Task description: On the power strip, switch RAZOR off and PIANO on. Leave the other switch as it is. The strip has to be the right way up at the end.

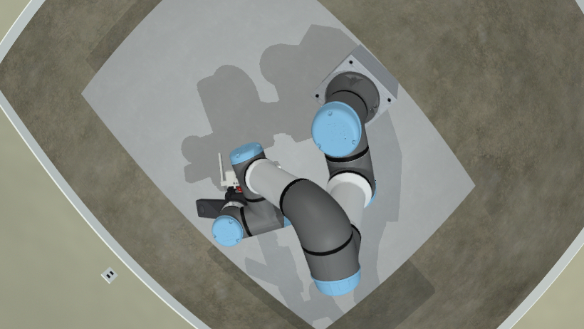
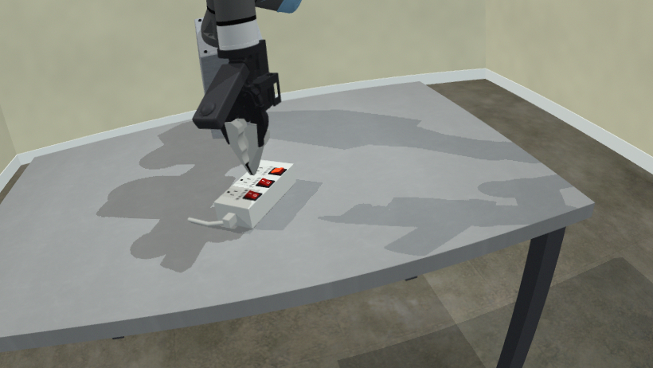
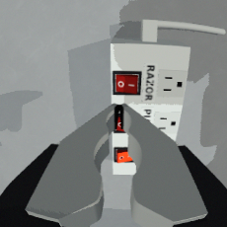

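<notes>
Exterior view has the gripper [image 2: 249, 168] pointing down over the strip [image 2: 254, 194], its two jaws pressed together with nothing between them. The tip hangs just above the strip's top face, beside the middle switch [image 2: 264, 182]; whether it touches the strip cannot be told from here.

Wrist view shows the closed fingers meeting at a point over the middle switch [image 3: 119, 118], which they partly cover. The RAZOR switch [image 3: 126, 83] lies just beyond the tip, dark red. The third switch [image 3: 122, 157] shows between the fingers nearer the camera, and it is brighter orange.

Count: one strip, lying face up near the middle of the table [image 2: 411, 150], with three red switches in a row, and one white cord [image 2: 205, 221] leaving its near-left end. Two outlets are visible in the wrist view, beside the labels; the second label is cut off by a finger after its first letters.

Top view hides most of the strip under the arm [image 1: 314, 212].
</notes>
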Available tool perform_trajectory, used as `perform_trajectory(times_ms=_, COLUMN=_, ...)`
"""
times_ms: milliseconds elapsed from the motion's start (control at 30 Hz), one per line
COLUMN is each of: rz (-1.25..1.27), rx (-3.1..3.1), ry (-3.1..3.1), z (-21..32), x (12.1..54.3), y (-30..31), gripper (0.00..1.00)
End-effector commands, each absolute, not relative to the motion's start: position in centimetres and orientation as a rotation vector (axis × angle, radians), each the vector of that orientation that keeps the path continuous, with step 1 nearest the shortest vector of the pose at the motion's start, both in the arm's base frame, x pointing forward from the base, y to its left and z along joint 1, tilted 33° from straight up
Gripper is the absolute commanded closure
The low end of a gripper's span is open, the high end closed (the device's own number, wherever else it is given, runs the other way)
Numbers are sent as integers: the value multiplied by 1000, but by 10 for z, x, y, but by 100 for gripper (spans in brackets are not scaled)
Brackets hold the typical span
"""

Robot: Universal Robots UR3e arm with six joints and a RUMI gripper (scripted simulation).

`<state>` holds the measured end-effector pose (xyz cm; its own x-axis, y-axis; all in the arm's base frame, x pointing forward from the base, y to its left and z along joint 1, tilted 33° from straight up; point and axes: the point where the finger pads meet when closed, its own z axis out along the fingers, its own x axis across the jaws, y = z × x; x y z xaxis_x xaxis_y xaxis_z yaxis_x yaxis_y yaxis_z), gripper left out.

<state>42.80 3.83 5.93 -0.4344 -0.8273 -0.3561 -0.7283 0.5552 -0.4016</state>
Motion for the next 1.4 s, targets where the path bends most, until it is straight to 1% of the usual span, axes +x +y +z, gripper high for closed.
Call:
perform_trajectory(times_ms=0, rz=-256, rx=-1249, ry=2274, z=60, x=428, y=38, gripper=100)
perform_trajectory(times_ms=167, rz=-256, rx=-1249, ry=2275, z=59, x=423, y=40, gripper=100)
perform_trajectory(times_ms=433, rz=-257, rx=-1249, ry=2275, z=48, x=385, y=51, gripper=100)
perform_trajectory(times_ms=1367, rz=-257, rx=-1249, ry=2275, z=47, x=383, y=52, gripper=100)
